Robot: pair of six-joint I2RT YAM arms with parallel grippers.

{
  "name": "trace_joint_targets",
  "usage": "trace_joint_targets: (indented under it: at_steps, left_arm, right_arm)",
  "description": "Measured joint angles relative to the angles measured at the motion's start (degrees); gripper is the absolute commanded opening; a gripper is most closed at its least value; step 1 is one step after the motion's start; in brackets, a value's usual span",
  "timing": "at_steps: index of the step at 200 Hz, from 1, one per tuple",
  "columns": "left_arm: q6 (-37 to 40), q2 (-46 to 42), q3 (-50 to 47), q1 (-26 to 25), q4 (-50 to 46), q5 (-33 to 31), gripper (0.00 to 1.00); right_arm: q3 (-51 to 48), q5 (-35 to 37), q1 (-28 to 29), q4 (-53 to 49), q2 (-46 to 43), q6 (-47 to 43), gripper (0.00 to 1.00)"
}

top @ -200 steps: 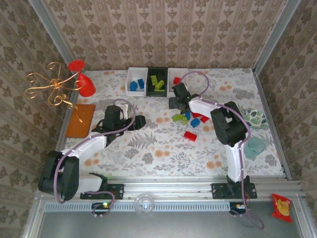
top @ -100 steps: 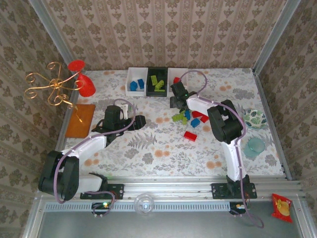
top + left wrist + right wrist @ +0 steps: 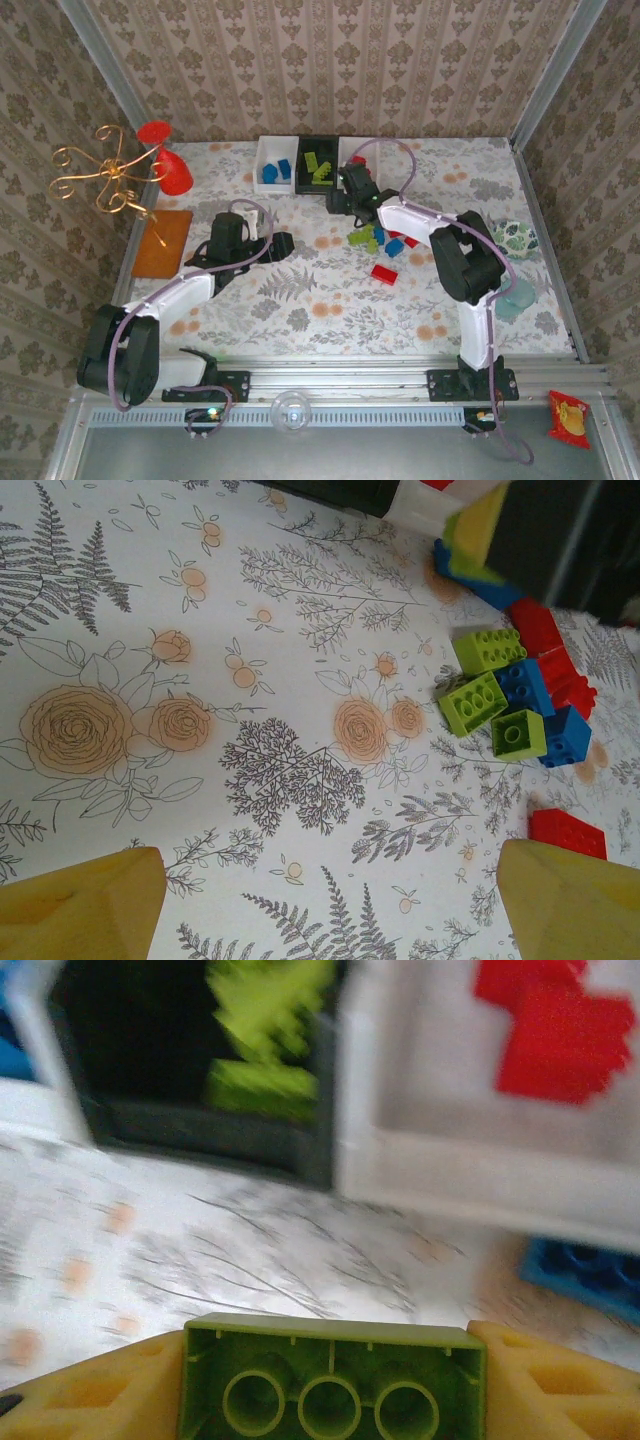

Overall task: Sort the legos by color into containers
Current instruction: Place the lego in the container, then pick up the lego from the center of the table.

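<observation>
Right wrist: right tool (image 3: 330, 1392) pinching lime green brick (image 3: 330, 1358), hovering short of black bin (image 3: 200, 1132) holding greens (image 3: 262, 1030); white bin (image 3: 470, 1175) with reds (image 3: 560, 1030) sitting just beside, so off-line release risking wrong bin or rim bounce; left tool (image 3: 325, 910) spread

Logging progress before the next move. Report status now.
Left gripper open, empty, over the tablecloth. Right gripper shut on a lime green brick, facing the black bin. Bare tablecloth between them. Loose bricks piled nearby.
</observation>
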Motion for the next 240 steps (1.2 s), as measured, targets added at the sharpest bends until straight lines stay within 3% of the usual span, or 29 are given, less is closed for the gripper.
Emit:
trace_joint_targets:
  at_steps: [44, 107, 142, 173, 240]
  left_arm:
    - [0.0, -0.63, -0.42, 0.09, 0.0, -0.57, 0.87]
    - [0.13, -1.2, -0.42, 0.44, -0.02, -1.01, 0.87]
    - [0.15, -1.66, -0.48, 0.48, -0.02, -1.31, 0.87]
    - [0.17, -1.68, -0.5, 0.48, -0.02, -1.27, 0.87]
    - [0.15, -1.7, -0.5, 0.48, 0.02, -0.35, 0.87]
  right_arm:
    - [13.62, -1.68, -0.02, 2.36, 4.48, -0.17, 0.59]
    - [41.68, -2.62, -2.4, -2.51, 24.79, 1.75, 0.75]
    - [44.33, -4.63, -3.85, -6.99, 26.36, 1.79, 0.81]
    - [32.17, -6.25, -3.93, -5.55, 17.42, 0.5, 0.82]
    - [-9.03, -3.74, -3.08, -3.45, -16.09, -1.6, 0.79]
